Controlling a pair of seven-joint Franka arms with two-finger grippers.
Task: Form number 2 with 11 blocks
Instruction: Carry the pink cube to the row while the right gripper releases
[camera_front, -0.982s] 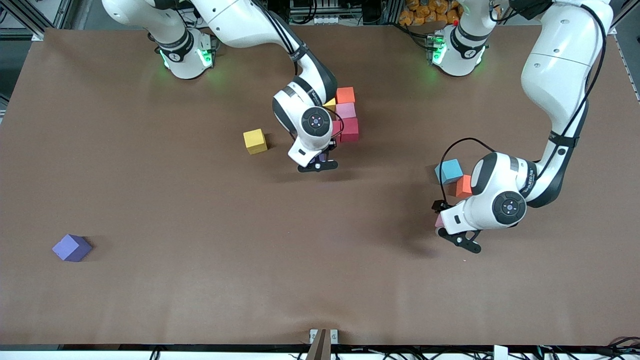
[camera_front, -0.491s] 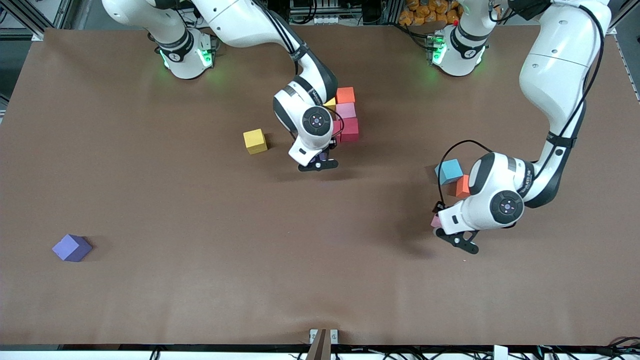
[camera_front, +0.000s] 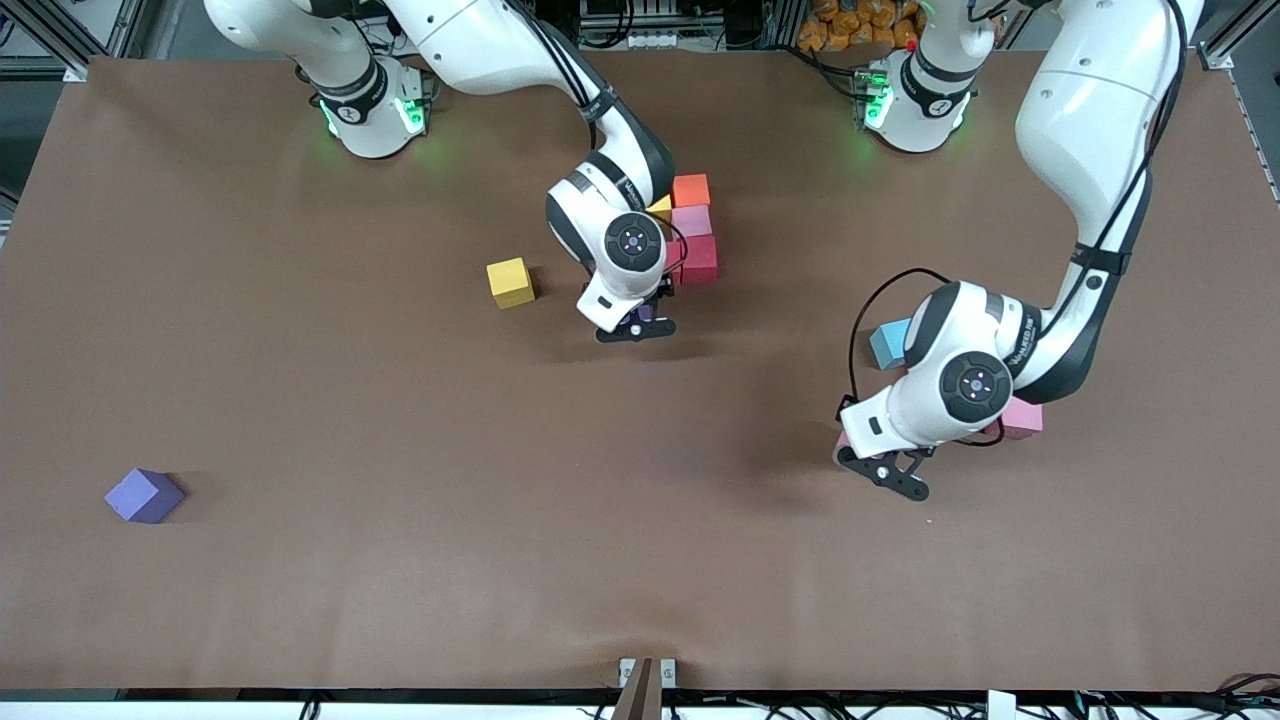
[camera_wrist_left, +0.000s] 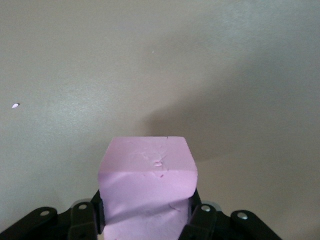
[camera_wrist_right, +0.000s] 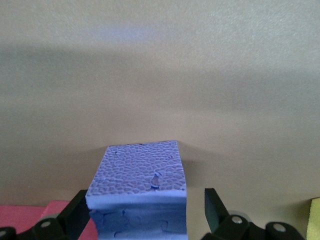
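Looks like a robotics lab: two white Franka arms (camera_front: 1080, 150) bolted to a brown-covered table (camera_front: 400, 560), aluminium framing (camera_front: 60, 30) and cable bundles (camera_front: 640, 20) up past the arm bases.

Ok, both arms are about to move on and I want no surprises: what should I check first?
1. Left gripper clamped on the pink block: ok.
2. Right gripper open around the purple block: ok.
3. Purple block touching the red block: cannot tell.
4. Pink block lifted off the table: ok.
5. Digit finished: not ok; the yellow block and the stray purple block lie apart from it.
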